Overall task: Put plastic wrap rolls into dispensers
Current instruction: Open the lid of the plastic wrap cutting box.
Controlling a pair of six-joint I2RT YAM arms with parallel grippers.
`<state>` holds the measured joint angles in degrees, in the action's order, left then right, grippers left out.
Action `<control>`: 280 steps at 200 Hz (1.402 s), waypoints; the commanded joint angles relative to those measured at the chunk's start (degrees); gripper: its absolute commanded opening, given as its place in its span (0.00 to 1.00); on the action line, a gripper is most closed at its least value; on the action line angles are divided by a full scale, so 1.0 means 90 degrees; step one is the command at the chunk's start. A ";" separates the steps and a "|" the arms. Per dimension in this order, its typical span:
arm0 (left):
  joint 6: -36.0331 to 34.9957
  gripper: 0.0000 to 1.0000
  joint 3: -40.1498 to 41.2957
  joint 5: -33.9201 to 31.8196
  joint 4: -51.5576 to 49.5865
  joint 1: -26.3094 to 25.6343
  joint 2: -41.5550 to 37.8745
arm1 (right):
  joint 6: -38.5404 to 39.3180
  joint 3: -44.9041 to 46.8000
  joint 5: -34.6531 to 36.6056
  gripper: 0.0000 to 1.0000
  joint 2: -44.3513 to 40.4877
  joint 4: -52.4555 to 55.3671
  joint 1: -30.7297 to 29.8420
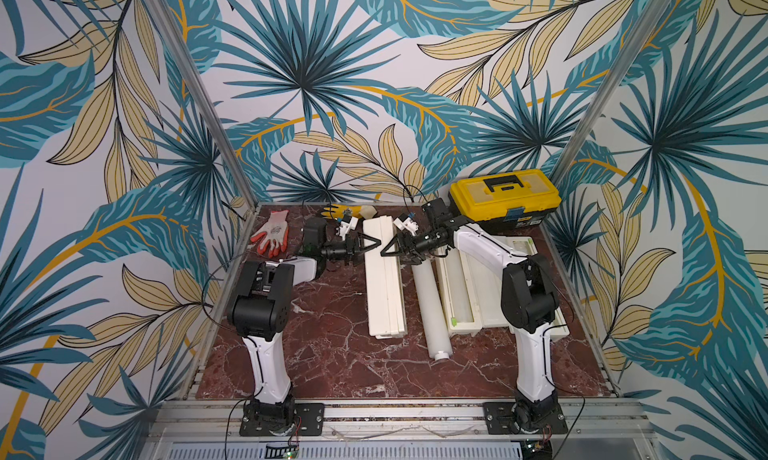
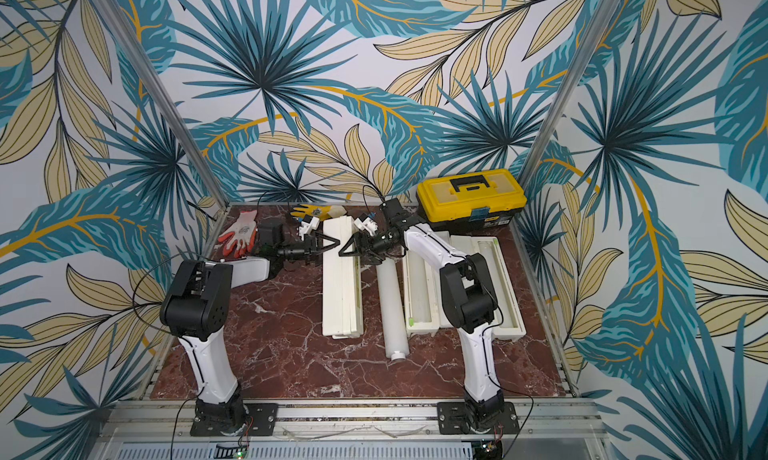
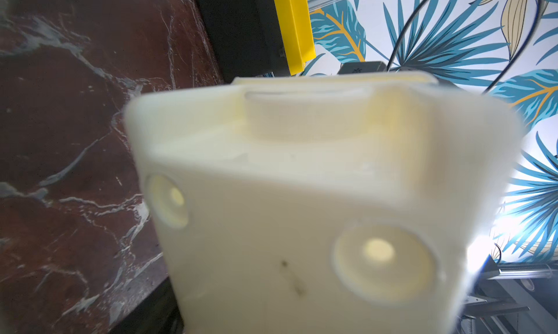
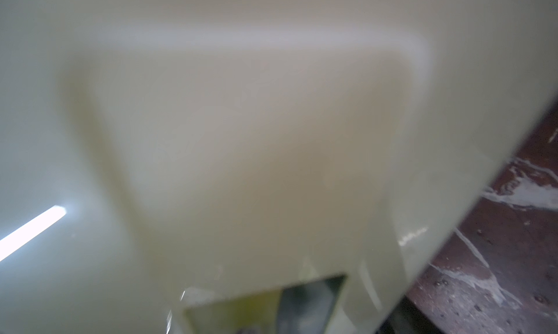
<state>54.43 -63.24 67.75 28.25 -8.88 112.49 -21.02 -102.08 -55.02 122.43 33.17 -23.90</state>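
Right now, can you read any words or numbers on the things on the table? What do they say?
No text here can be read.
Yellow toolbox: a small sticker on its front, too small to read.
Orange-and-white glove: a grey print on its back, too blurred to read.
Closed dispenser: no writing shows.

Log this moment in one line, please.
left gripper, right gripper: at closed dispenser | loose roll: on table | open dispenser: roll inside

Dispenser glossy cream plastic; tabletop marble-look (polished)
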 commanded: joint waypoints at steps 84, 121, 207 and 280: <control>-0.1864 0.95 -0.0737 -0.2281 -0.3923 -0.1161 0.0435 | -0.0062 -0.0258 -0.0292 0.57 0.0278 0.0122 -0.0556; -0.2317 0.96 -0.1122 -0.3051 -0.5208 -0.1227 0.0729 | -0.0268 -0.0387 0.0079 0.57 0.0438 0.0473 -0.0548; -0.3091 0.88 -0.1551 -0.4339 -0.6644 -0.1238 0.0788 | -0.0554 -0.0326 0.0608 0.58 0.0258 0.0726 -0.0538; -0.3552 0.68 -0.1877 -0.5070 -0.7208 -0.1236 0.0783 | -0.0770 -0.0132 0.0299 0.58 0.0109 0.0393 -0.0543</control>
<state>29.80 -81.49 31.68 -27.90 -17.80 116.25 -24.56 -102.74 -41.78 128.07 40.40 -26.89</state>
